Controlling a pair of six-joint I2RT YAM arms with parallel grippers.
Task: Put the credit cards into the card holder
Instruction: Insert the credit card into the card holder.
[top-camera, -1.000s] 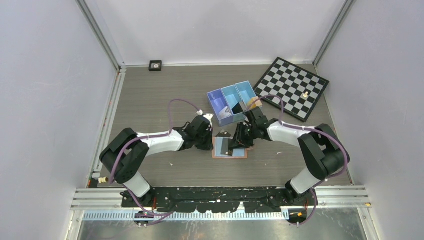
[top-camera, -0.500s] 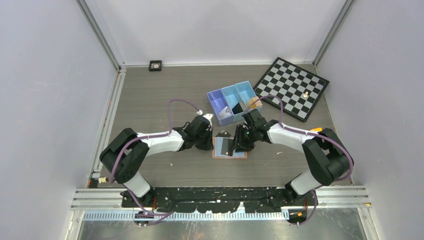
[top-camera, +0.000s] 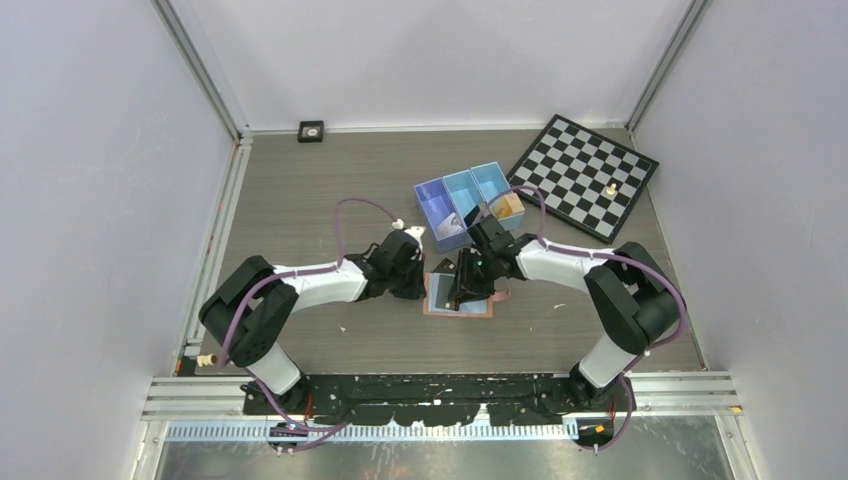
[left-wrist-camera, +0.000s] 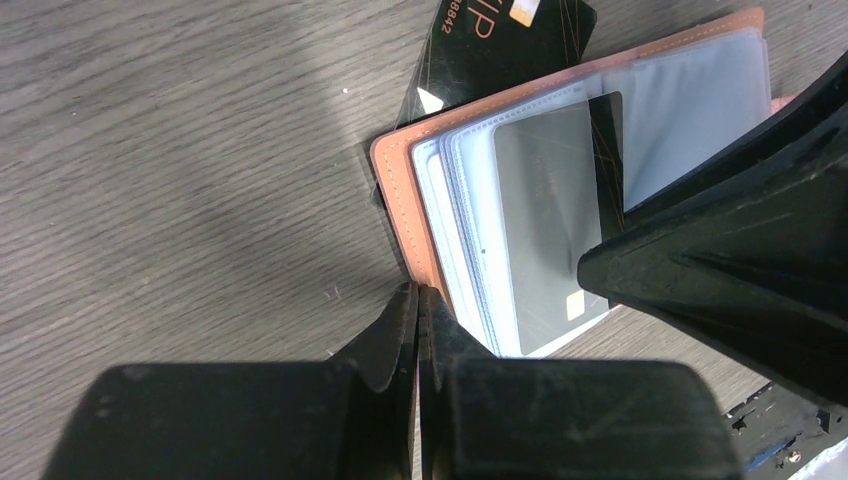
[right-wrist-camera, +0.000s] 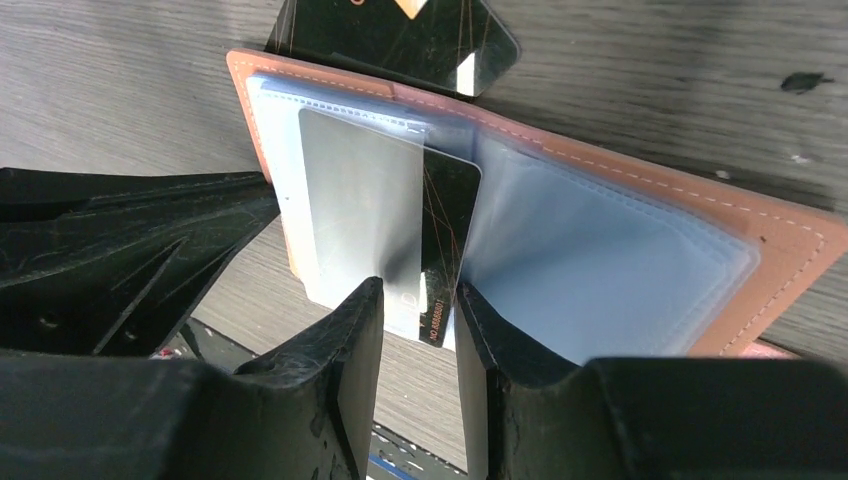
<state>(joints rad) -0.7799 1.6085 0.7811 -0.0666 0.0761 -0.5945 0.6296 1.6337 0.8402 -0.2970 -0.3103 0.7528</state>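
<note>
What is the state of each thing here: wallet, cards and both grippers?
card holder, open, flat on table
inserted card, partly inside a clear sleeve
loose card, on table, partly under the holder
left gripper, shut at the holder's edge
right gripper, slightly open around the inserted card

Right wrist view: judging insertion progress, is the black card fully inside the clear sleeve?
No, the credit card juts out of the clear sleeve of the card holder, its dark right strip and lower corner uncovered.

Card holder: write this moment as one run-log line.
card holder open | one card partly in sleeve | right pincer at its end, grip unclear | left pincer shut at holder's edge | second card outside
</note>
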